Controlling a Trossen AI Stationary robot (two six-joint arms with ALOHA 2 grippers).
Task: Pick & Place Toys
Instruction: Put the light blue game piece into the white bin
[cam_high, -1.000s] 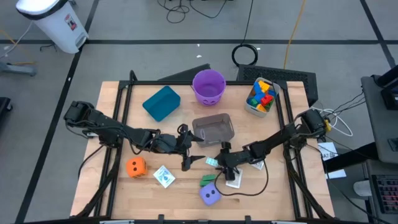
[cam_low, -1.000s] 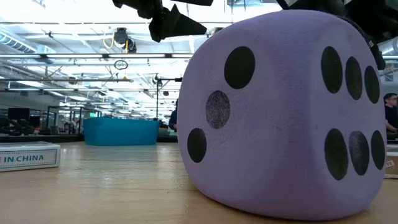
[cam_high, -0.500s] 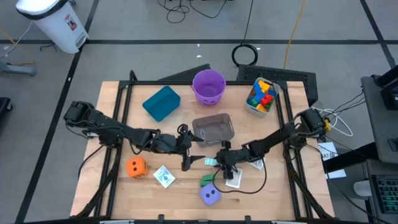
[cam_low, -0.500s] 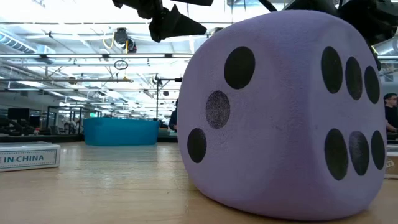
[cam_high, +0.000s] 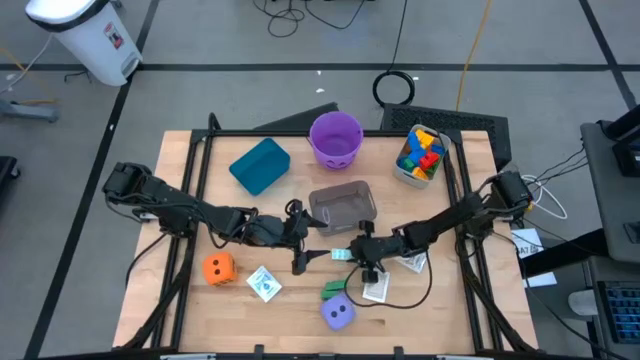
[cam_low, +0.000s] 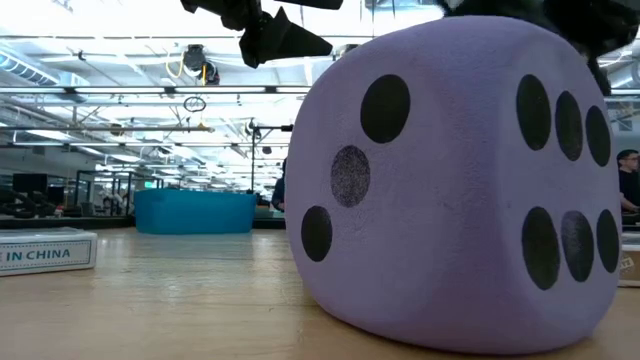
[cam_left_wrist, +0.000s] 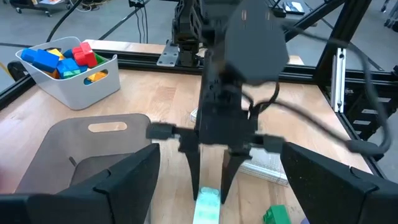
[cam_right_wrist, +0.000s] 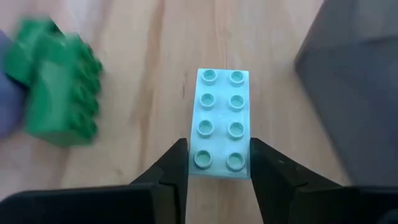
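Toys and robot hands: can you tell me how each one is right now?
Right gripper: fingers closed around the pale mint block.
Pale mint block: flat, studs up, pinched at one end.
Left gripper: open, holding nothing.
Green block: loose on the table.
Purple die: resting on the table.
Orange die: resting, untouched.
Grey tub: upright, looks empty.

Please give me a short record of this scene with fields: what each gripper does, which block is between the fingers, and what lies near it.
right gripper: at table centre, fingers on both sides of the light teal block, closed against it
left gripper: open, holds nothing, waits beside that block
near the block: green block, grey tub
purple die: at the table's front edge
orange die: front left
blocks bin: white, back right, filled with coloured blocks
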